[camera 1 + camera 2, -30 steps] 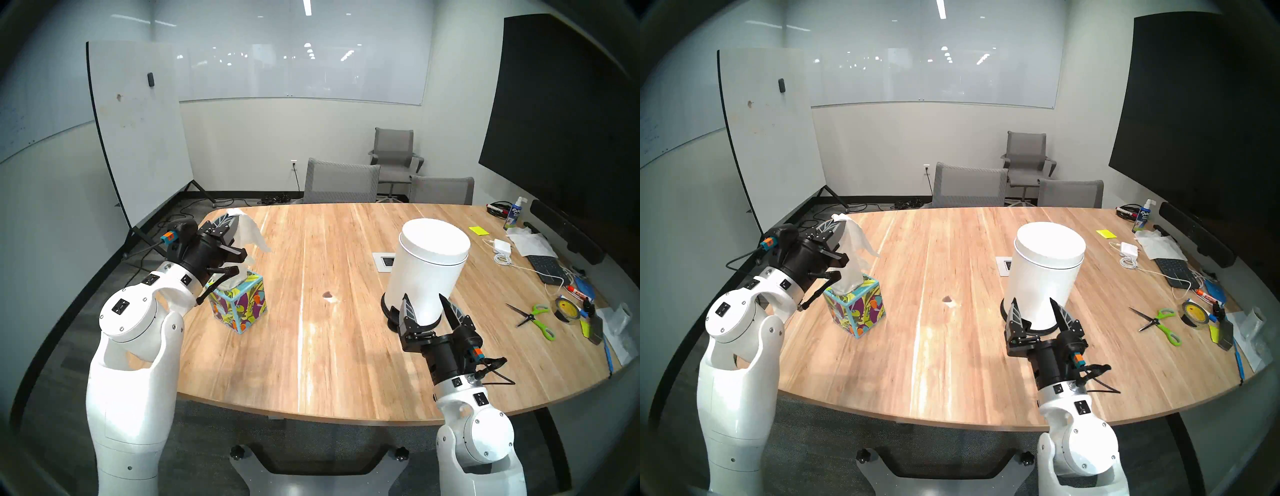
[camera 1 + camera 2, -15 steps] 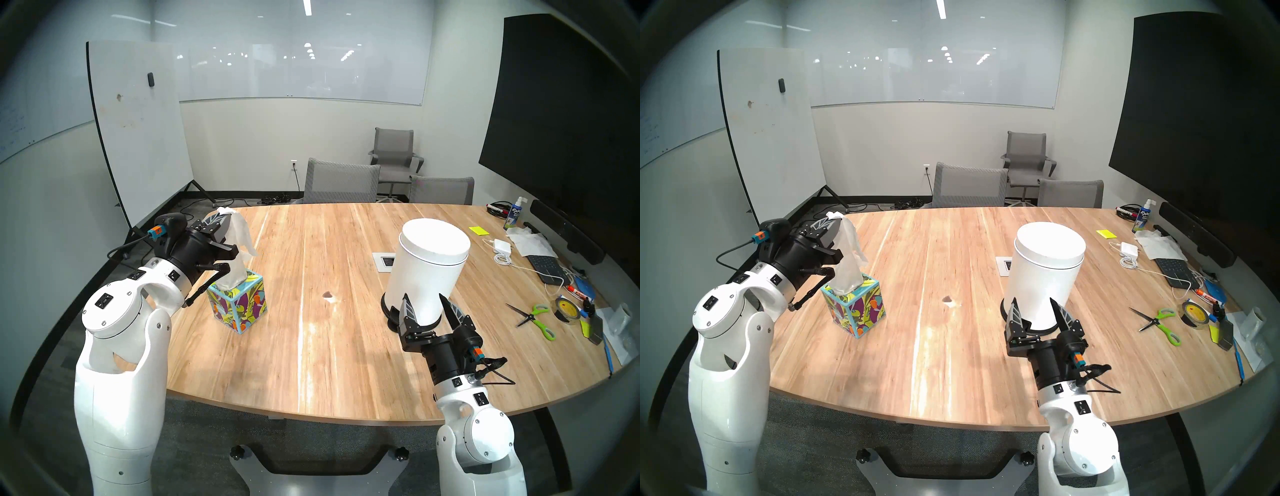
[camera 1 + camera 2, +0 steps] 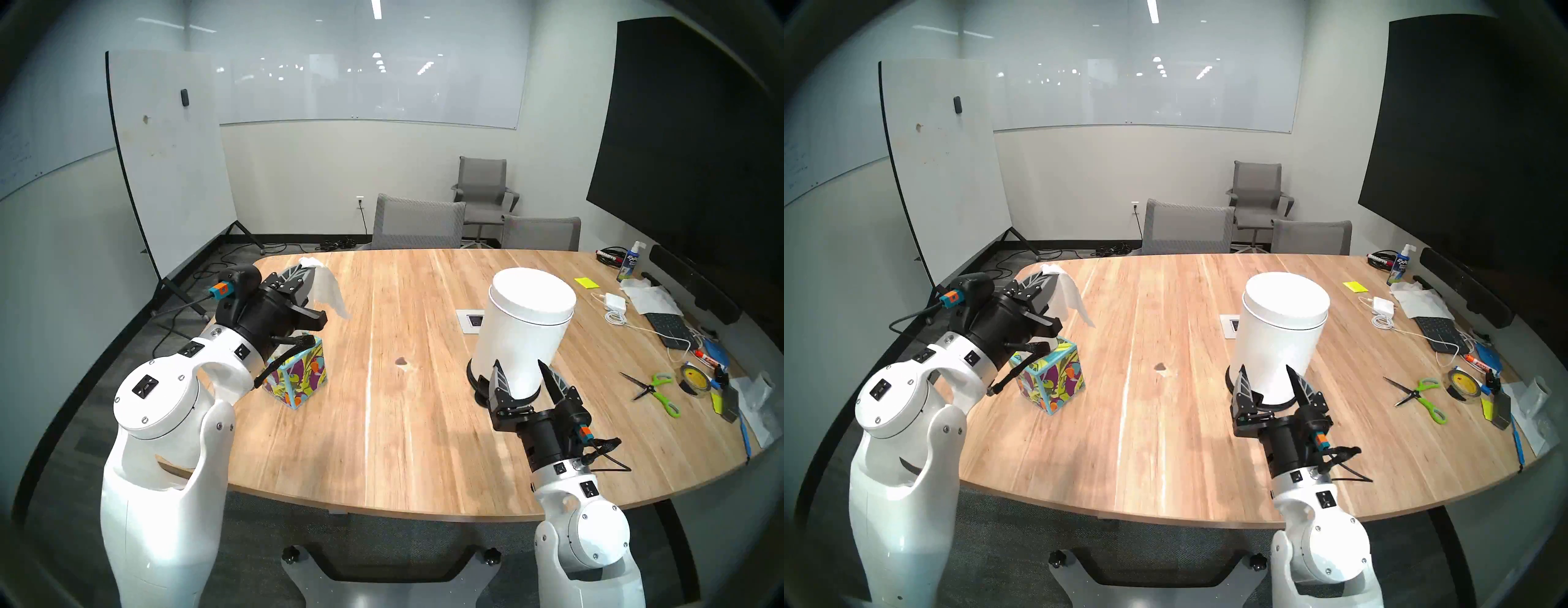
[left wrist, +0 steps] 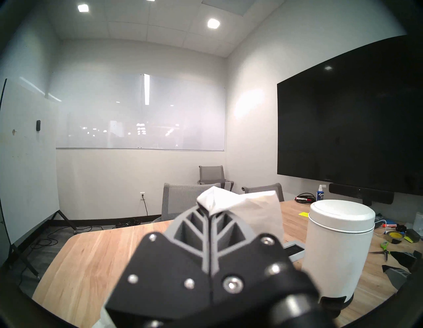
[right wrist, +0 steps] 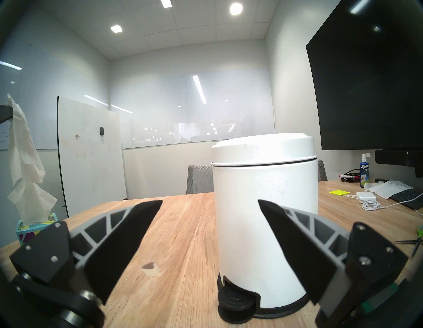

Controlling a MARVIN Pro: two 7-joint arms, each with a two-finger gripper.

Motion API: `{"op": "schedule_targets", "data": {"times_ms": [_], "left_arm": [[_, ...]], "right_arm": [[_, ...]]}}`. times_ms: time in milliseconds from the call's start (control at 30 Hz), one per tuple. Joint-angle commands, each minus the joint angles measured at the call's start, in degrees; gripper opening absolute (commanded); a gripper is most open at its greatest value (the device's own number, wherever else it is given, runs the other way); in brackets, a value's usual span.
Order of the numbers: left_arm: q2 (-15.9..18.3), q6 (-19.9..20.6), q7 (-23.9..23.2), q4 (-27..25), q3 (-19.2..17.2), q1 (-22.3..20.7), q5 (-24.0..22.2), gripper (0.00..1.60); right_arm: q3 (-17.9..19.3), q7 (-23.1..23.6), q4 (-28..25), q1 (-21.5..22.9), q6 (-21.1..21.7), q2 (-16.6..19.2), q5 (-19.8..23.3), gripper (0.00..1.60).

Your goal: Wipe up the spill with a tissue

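Note:
My left gripper [image 3: 303, 271] is shut on the top of a white tissue [image 3: 329, 291], raised above the leaf-print tissue box [image 3: 299, 375] at the table's left. In the head views a loose corner of the tissue hangs out over the wood. The left wrist view shows the fingers [image 4: 201, 231] pressed together with the tissue [image 4: 251, 213] bunched at their tips. The spill [image 3: 401, 361], a small dark brown blotch, lies mid-table to the right of the box. My right gripper [image 3: 519, 369] stands open just short of a white pedal bin [image 3: 526, 327], with nothing between its fingers [image 5: 128, 240]; the spill [image 5: 150, 265] shows to its left.
A white socket plate [image 3: 471, 320] is set in the table behind the bin. Scissors [image 3: 655, 388], tape, a keyboard, a charger and papers crowd the right edge. Grey chairs [image 3: 418, 223] stand at the far side. Another tissue [image 5: 29, 206] sticks up from the box.
The left gripper drew the tissue back to the left, then swung right and forward; the tissue still trails down to the one in the box. The right arm has not moved.

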Motion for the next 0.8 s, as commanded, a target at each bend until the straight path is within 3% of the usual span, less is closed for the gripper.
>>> {"op": "schedule_targets", "data": {"times_ms": [0,300,333,567,767], "left_arm": [[-0.88,0.14,1.17,-3.09,2.24,0.59,1.06,0.0],[0.39,-4.56,0.08,-1.26,0.49,9.75,1.8,0.0],[0.54,-4.08,-0.18,-0.26,0.35,8.85,1.71,0.0],[1.83,-8.38,-3.9,1.81,-3.04,14.18,1.33,0.0],[2.69,-14.3,-6.98,4.94,-3.94,18.72,2.34,0.0]], "right_arm": [[0.04,0.13,-1.44,0.11,-0.22,0.15,-0.03,1.6],[0.04,0.13,-1.38,0.14,-0.25,0.14,-0.03,1.6],[0.04,0.12,-1.37,0.15,-0.26,0.14,-0.03,1.6],[0.04,0.12,-1.34,0.17,-0.27,0.13,-0.03,1.6],[0.04,0.12,-1.34,0.16,-0.27,0.14,-0.03,1.6]]}}
